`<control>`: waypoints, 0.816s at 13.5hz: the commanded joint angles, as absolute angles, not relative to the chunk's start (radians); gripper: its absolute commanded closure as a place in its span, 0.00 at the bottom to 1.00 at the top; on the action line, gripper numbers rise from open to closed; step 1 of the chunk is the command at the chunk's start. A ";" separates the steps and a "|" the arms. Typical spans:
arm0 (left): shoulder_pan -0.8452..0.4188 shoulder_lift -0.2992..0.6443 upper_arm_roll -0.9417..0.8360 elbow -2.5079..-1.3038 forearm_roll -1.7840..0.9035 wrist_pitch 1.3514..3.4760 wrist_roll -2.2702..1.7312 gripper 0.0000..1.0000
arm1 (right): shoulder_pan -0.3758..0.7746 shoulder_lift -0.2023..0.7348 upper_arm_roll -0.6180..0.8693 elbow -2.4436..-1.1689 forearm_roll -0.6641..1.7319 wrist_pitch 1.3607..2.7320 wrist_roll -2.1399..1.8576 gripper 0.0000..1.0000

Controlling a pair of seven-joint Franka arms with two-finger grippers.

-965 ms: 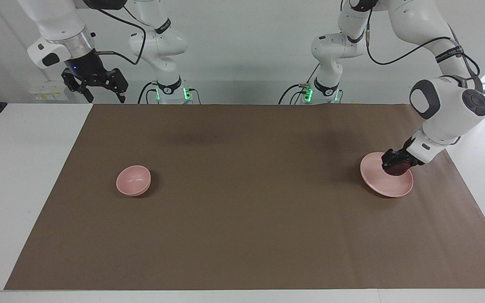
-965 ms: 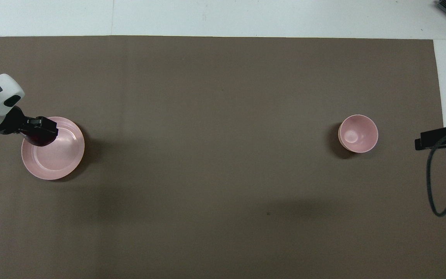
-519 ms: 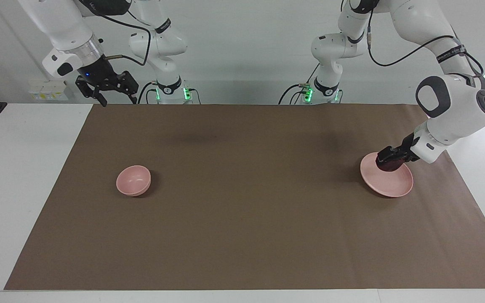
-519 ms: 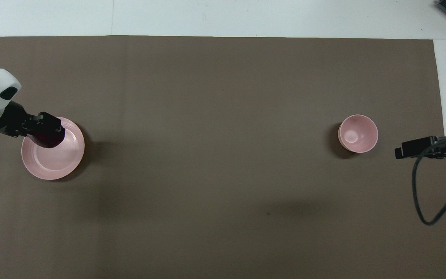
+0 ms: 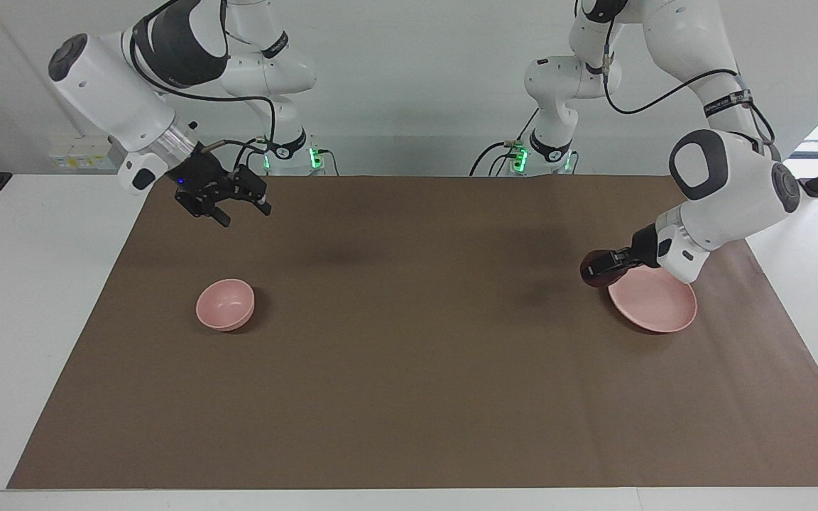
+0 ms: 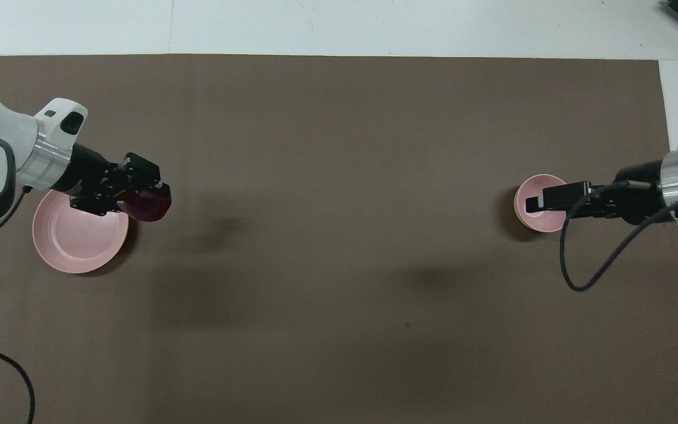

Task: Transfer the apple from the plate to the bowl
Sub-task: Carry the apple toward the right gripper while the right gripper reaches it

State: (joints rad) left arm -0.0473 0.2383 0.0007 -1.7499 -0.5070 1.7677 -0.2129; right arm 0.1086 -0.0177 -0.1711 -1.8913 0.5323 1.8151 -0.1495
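Note:
The small dark red apple (image 5: 596,271) hangs in the air just off the plate's rim, on the side toward the right arm's end of the table. My left gripper (image 5: 602,268) is shut on it. From overhead the apple (image 6: 150,206) shows at the tip of the left gripper (image 6: 146,200). The flat pink plate (image 5: 657,306) (image 6: 74,241) lies bare on the mat. The small deep pink bowl (image 5: 225,304) stands toward the right arm's end with nothing in it. My right gripper (image 5: 244,213) is open and raised; from overhead the right gripper (image 6: 542,200) covers part of the bowl (image 6: 542,223).
A brown mat (image 5: 409,355) covers most of the white table. A black cable (image 6: 574,265) loops down from the right wrist. Both arm bases stand at the robots' edge of the table.
The left gripper lifted the apple off the plate and carried it past the rim toward the middle. The right arm came down and swung out over the mat to the bowl.

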 commanded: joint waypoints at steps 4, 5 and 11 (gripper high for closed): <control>-0.074 0.245 -0.081 -1.729 -0.764 1.634 -0.426 1.00 | 0.106 0.067 -0.167 -1.994 0.932 1.894 -0.334 0.00; -0.074 0.245 -0.095 -1.729 -0.819 1.628 -0.451 1.00 | 0.121 0.067 -0.167 -2.018 0.984 1.899 -0.366 0.00; -0.074 0.250 -0.196 -1.730 -1.115 1.643 -0.607 1.00 | 0.208 -0.014 -0.163 -2.143 1.271 1.881 -0.367 0.00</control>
